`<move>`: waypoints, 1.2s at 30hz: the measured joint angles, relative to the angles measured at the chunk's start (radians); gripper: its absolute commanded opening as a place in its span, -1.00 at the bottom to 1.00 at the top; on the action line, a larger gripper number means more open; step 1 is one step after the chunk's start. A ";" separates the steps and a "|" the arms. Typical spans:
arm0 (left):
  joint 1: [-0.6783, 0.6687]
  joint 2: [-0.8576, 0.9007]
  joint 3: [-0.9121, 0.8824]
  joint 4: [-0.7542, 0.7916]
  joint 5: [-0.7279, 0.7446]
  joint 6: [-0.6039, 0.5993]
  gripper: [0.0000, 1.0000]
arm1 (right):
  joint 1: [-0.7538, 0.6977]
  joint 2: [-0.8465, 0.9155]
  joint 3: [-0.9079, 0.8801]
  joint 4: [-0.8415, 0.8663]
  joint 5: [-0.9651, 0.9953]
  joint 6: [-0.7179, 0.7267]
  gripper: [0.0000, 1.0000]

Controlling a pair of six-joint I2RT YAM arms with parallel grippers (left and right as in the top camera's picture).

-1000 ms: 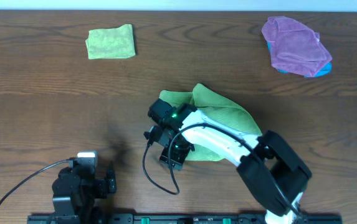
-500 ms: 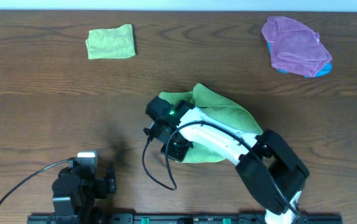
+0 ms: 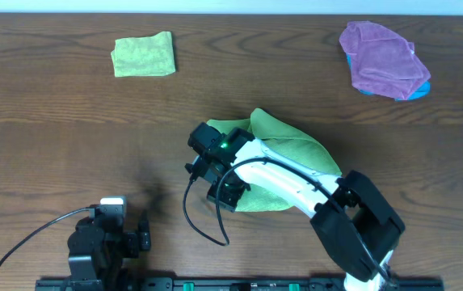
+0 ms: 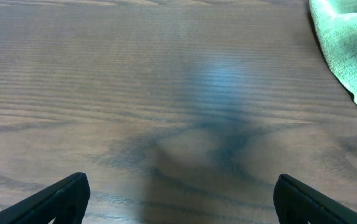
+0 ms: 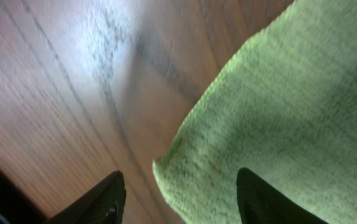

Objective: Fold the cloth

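At the left, the left gripper (image 4: pixel 181 198) hovers near the front edge of the table (image 3: pixel 53 145). Its jaws are spread wide and hold nothing. From its camera the green cloth (image 4: pixel 346 46) shows only as a corner, well apart, at the upper right.

In the middle of the table the right gripper (image 3: pixel 225 187) is at the left border of the green cloth. Its jaws are also apart, and in the wrist view a free corner (image 5: pixel 166 169) of the cloth lies between the two fingers (image 5: pixel 106 198) — not pinched, as far as I can see. From there the cloth spreads to the right, partly under the right arm, and its long axis slants a little toward the front-right.

So I judge the right arm to be clearly the nearer one, and the fold would have to carry this left corner rightward across the cloth.
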 measured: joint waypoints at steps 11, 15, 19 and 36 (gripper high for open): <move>0.000 0.000 0.000 0.000 0.000 0.000 0.91 | 0.000 0.000 -0.042 0.034 0.009 0.000 0.22; 0.000 0.000 0.000 0.000 0.000 0.000 0.91 | 0.000 0.000 -0.044 0.036 0.009 0.000 0.25; 0.000 0.000 0.000 0.000 0.000 0.000 0.91 | 0.000 0.005 -0.045 0.034 0.010 -0.002 -0.06; 0.000 0.000 0.000 0.000 0.000 0.000 0.91 | 0.000 0.033 -0.047 0.031 0.032 0.003 -0.97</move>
